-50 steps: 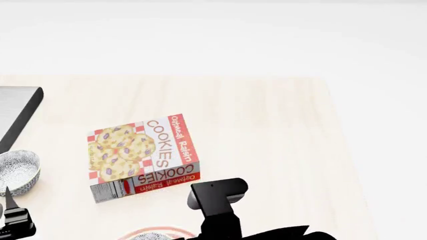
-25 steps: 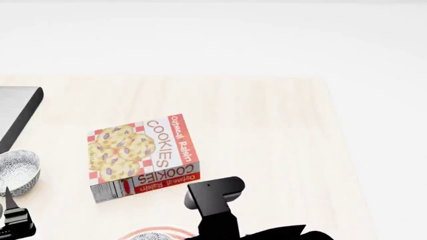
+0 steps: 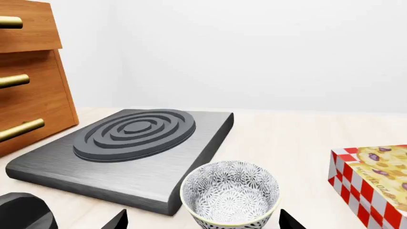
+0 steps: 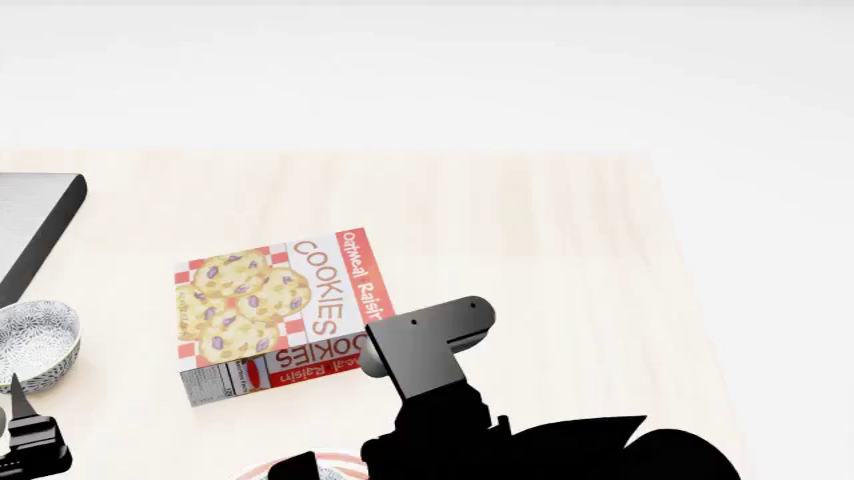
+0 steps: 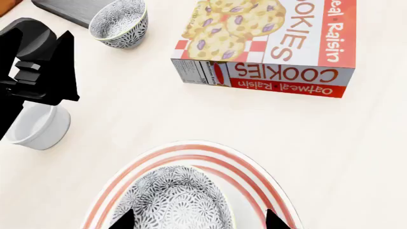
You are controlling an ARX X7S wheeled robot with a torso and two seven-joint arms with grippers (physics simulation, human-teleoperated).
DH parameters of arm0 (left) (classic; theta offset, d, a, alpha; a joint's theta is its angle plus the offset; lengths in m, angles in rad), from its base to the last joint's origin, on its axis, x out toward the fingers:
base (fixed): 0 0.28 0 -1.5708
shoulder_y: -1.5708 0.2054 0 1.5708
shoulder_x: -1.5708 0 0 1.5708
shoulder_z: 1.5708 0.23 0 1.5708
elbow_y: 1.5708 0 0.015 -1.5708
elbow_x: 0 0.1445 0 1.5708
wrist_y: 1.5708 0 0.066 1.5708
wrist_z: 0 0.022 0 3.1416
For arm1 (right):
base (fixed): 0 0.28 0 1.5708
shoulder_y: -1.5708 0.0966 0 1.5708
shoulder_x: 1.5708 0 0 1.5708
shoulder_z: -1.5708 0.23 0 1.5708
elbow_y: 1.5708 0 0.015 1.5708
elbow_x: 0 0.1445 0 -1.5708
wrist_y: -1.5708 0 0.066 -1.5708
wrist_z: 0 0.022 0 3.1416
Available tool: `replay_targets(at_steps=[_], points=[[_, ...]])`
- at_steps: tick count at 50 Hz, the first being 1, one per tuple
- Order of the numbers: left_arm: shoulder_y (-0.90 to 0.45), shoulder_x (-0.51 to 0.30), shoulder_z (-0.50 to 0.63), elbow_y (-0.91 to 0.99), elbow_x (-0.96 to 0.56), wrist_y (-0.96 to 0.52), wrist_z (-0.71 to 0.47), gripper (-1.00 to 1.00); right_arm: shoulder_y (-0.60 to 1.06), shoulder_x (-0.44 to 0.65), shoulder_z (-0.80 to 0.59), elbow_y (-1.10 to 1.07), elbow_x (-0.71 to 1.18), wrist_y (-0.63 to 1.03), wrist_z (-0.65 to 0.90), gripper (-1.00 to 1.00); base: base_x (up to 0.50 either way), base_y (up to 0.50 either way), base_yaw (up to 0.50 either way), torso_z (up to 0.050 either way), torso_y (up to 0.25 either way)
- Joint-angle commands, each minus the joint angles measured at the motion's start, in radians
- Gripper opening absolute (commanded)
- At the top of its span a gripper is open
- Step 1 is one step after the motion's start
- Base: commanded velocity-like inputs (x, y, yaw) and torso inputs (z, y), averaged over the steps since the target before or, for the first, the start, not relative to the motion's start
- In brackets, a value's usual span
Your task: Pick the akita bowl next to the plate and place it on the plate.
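The plate [image 5: 210, 155], white with red-pink rings, lies near the table's front edge. An akita bowl [image 5: 175, 198] with a grey-black pattern sits upright on it. My right gripper [image 5: 198, 219] hangs open above that bowl, its fingertips [image 5: 124, 220] spread wider than the bowl and apart from it. A second bowl [image 3: 230, 193] of the same kind stands beside the stove plate, also seen in the head view [image 4: 34, 340]. My left gripper [image 3: 203, 222] is open just short of it, a fingertip on either side.
A cookie box [image 4: 287, 310] lies flat mid-table between the two bowls. A plain white cup [image 5: 38, 125] stands by my left gripper [image 5: 38, 67]. The grey stove plate [image 3: 127, 143] and a wooden drawer cabinet [image 3: 25, 71] are at the far left.
My right arm has risen and moved farther over the table, towards the cookie box. The left gripper and the bowl by the stove plate have not moved.
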Motion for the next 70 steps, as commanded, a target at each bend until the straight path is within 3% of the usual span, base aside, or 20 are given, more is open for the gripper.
replay_targets(at_steps=[1,14,36,56,70], points=[[0.004,-0.002,0.001,0.007,-0.003,-0.002,-0.002,1.0,0.008,0.03,0.081,-0.148,0.094,0.079,0.133,1.0,0.0,0.0,0.0,0.0,0.0],[-0.002,-0.002,0.004,-0.003,-0.005,0.001,-0.002,1.0,-0.064,0.087,0.127,-0.227,0.102,0.01,0.161,1.0,0.0,0.0,0.0,0.0,0.0],[0.005,-0.007,0.006,0.013,-0.012,-0.006,-0.006,1.0,-0.24,0.146,0.18,-0.388,-0.102,-0.266,0.241,1.0,0.0,0.0,0.0,0.0,0.0],[0.006,-0.009,0.014,0.015,-0.008,-0.003,-0.01,1.0,-0.467,0.172,0.195,-0.396,-0.368,-0.586,0.29,1.0,0.0,0.0,0.0,0.0,0.0],[0.008,-0.01,0.014,0.019,-0.006,0.0,-0.019,1.0,-0.551,0.187,0.187,-0.381,-0.468,-0.695,0.306,1.0,0.0,0.0,0.0,0.0,0.0]])
